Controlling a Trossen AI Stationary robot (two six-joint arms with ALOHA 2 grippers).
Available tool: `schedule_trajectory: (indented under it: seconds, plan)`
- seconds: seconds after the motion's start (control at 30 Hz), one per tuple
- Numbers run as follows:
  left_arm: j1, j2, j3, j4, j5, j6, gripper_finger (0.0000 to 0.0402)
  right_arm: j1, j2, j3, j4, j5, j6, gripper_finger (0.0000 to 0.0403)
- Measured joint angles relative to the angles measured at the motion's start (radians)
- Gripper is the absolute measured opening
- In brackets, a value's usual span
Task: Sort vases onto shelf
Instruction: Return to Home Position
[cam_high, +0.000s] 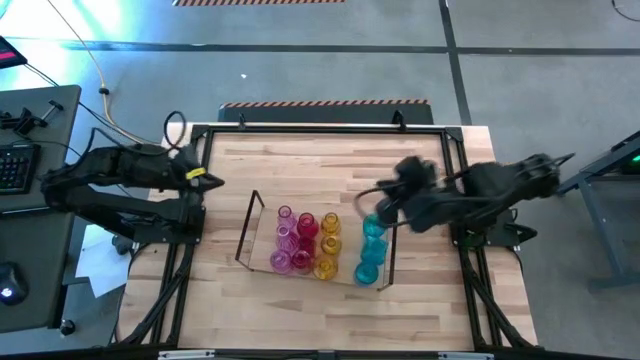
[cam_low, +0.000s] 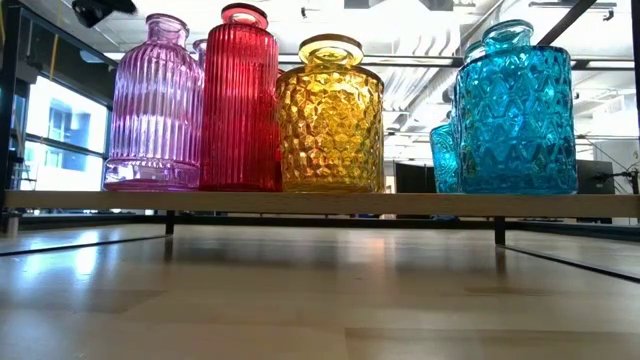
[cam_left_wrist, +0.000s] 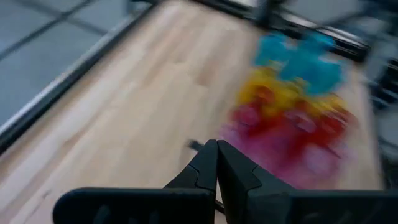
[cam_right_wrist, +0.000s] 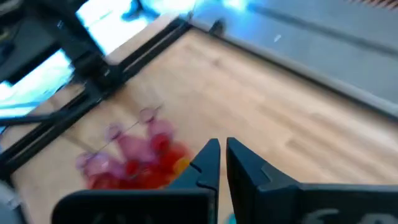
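Note:
The shelf (cam_high: 250, 232) stands mid-table, and all the vases stand upright on it in colour groups. From left to right these are pink (cam_high: 284, 240), red (cam_high: 305, 232), yellow (cam_high: 328, 248) and cyan (cam_high: 372, 245). The low view shows pink (cam_low: 155, 105), red (cam_low: 240, 100), yellow (cam_low: 330, 120) and cyan (cam_low: 518, 115) vases resting by their bases on the shelf board (cam_low: 320, 203). My left gripper (cam_high: 212, 181) (cam_left_wrist: 216, 144) hangs shut over the table's left edge. My right gripper (cam_high: 383, 205) (cam_right_wrist: 221, 144) is shut and empty, raised above the cyan vases.
A black metal frame (cam_high: 200, 135) runs around the wooden table. Bare wood lies on the far side (cam_high: 320, 160) and the near side (cam_high: 320, 310) of the shelf. A desk with a keyboard (cam_high: 15, 165) stands beyond the table's left edge.

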Motion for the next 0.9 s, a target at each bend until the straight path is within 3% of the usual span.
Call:
schedule_trajectory:
  seconds: [0.1,0.33,0.67,0.9]
  plan:
    - [-0.001,-0.038,0.0,0.002,0.08,0.072,0.0,0.021,-0.074,0.0,-0.1,0.091,0.011,0.0002]
    - [0.012,-0.129,0.0,-0.008,-0.065,0.104,0.0,0.098,-0.215,0.0,-0.3,0.246,0.113,0.0001]
    - [0.012,-0.266,-0.001,-0.163,0.126,-0.038,0.0,0.234,-0.372,-0.001,-0.298,0.285,0.013,0.0]
    - [0.012,-0.418,-0.087,-0.11,0.133,-0.152,0.0,0.305,-0.492,-0.018,-0.296,0.293,-0.107,0.0]
